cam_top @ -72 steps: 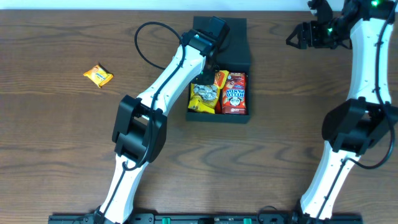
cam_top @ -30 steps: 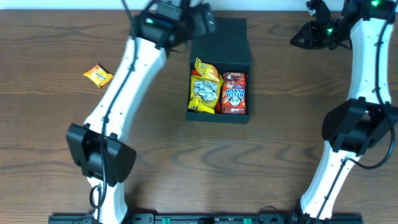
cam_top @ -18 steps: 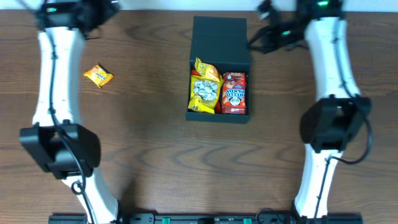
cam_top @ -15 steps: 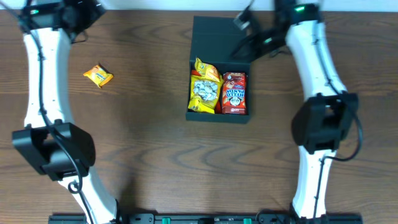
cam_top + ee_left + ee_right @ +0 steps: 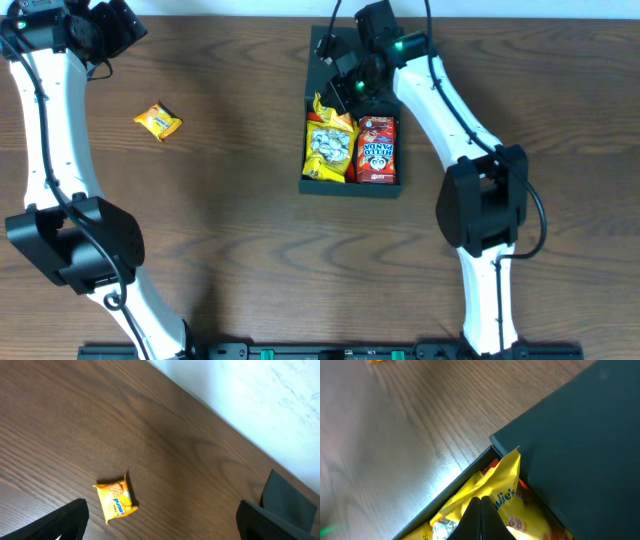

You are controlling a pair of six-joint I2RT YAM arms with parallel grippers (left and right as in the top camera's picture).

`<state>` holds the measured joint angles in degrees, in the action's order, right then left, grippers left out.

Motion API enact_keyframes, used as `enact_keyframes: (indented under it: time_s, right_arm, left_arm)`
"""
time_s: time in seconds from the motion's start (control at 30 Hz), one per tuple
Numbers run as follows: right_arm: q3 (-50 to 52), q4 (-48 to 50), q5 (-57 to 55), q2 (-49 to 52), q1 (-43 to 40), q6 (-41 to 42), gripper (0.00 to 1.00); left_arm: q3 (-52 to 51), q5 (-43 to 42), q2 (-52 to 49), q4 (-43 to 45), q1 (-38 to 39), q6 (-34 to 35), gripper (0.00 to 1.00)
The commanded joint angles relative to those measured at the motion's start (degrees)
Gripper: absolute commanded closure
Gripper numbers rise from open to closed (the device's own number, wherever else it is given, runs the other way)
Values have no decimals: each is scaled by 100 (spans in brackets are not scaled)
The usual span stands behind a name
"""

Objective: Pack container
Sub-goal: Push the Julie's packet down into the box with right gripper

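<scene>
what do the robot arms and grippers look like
The left arm and right arm are white tubes joined by bulky black joints. The right arm has a green light near its wrist and a thin black cable. The gripper fingers are plain black.

The red packet [image 5: 377, 150] inside the container [image 5: 350, 186] read "HELLO PANDA". The yellow packet [image 5: 495, 485] beside it in the container showed part of a name, "ulie's". The small orange packet [image 5: 116, 504], well apart from the container, bore blue lettering.
</scene>
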<state>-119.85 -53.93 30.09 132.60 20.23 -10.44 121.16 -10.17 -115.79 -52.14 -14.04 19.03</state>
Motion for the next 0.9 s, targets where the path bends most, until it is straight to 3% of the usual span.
enact_keyframes:
  time_s: [0.0,0.87]
  right_arm:
    - [57,-13,-170,87,28,435,99]
    - [-120,-302,61,562,184,570,99]
  left_arm:
    - [-26,9,20,-13,-9,-291,5]
    - [-26,4,17,11,-9,-494,5]
